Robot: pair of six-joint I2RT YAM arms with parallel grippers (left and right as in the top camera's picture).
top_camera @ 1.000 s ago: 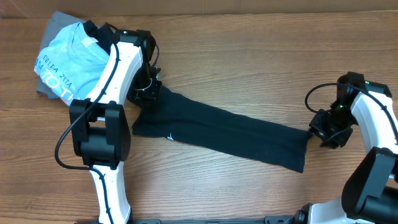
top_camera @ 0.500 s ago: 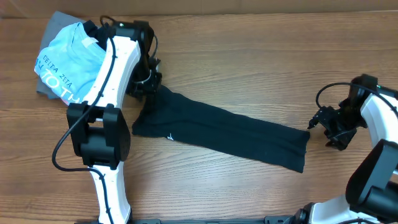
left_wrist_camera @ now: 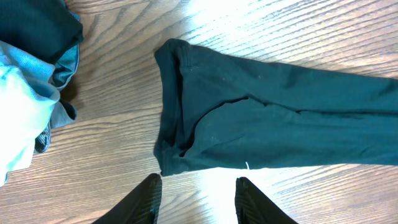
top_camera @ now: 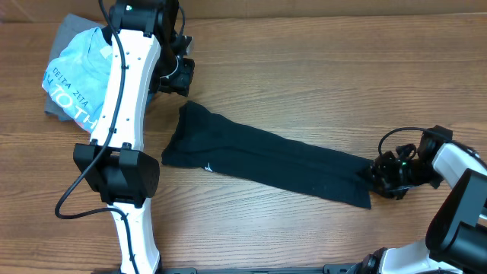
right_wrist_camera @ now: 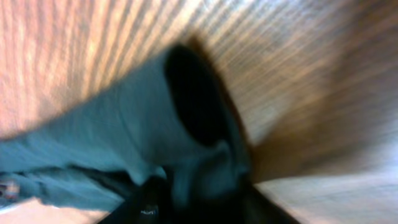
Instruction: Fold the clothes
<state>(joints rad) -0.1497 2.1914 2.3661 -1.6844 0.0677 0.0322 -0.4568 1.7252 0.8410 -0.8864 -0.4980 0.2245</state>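
The clothes point(top_camera: 266, 156), a near-black T-shirt folded into a long narrow strip, lie slanted across the wooden table from left-centre down to the right. My left gripper point(top_camera: 176, 76) hangs above and behind the strip's left end, apart from it. In the left wrist view it point(left_wrist_camera: 198, 179) is open over bare wood, with the clothes point(left_wrist_camera: 261, 124) just ahead of the fingertips. My right gripper point(top_camera: 378, 176) sits at the strip's right end. The right wrist view is blurred, but the clothes point(right_wrist_camera: 124, 137) are bunched up between the fingers of this gripper point(right_wrist_camera: 202, 193), which is closing on them.
A light blue T-shirt with white lettering point(top_camera: 80, 72) lies on a grey garment point(top_camera: 61, 46) at the far left corner, close behind the left arm. A dark cloth point(left_wrist_camera: 37, 25) lies with them. The table's far edge runs along the top.
The left gripper opened, let go of the strip's left end and drew back toward the far side. The right gripper swung out, then came in low and began closing on the strip's right end.
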